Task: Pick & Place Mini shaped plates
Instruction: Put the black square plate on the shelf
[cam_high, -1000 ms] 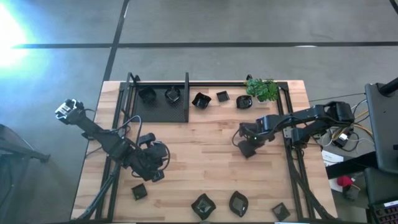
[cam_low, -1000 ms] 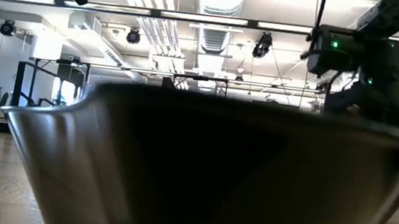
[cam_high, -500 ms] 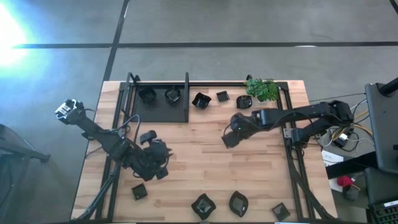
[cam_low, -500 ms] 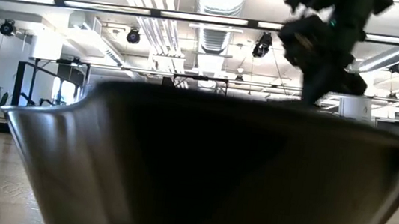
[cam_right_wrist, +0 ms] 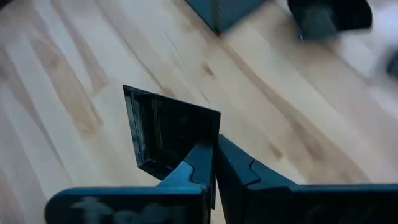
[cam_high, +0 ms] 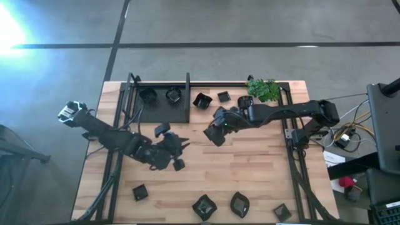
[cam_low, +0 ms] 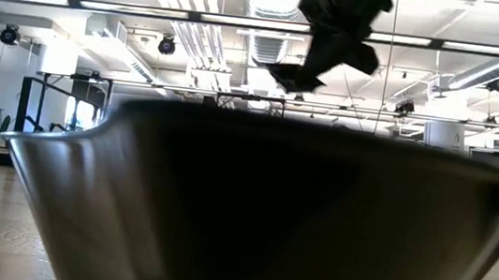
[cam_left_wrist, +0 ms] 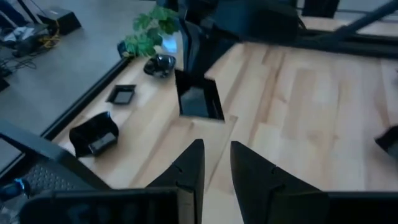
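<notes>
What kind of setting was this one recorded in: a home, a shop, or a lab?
Most likely a lab or industrial workspace. The low view shows exposed ceiling ducts and strip lights over an open hall; the high view shows a concrete floor around a wooden table with two robot arms.

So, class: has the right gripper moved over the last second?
Yes. The right gripper, shut on a square mini plate, has travelled leftward across the table, toward the black tray.

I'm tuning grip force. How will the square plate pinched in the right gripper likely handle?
The square plate looks rigid: it keeps its shape though the right gripper pinches only one rim. It hangs tilted from that edge, so it may swing. Its glossy surface could slip between the shut fingers.
</notes>
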You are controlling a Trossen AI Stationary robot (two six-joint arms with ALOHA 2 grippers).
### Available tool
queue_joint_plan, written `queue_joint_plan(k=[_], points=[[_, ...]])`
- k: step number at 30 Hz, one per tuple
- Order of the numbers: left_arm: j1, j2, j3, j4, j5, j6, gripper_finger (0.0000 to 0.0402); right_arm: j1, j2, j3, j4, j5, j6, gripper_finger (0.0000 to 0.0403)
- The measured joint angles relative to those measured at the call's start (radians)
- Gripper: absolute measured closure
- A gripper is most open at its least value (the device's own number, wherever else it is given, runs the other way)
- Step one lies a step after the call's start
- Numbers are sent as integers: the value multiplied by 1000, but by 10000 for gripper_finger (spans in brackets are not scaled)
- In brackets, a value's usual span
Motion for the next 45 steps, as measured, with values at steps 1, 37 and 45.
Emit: queue_joint_plan(k=[1,37,45], points=[[13,4,0,14,1,9,330,0,10,16,0,0,-21,395],[203,109,0,213,65,91,330,26,-5,95,32,0,-237,395],[218,112,0,202,64,91,330,27,-5,95,38,1,-238,395]])
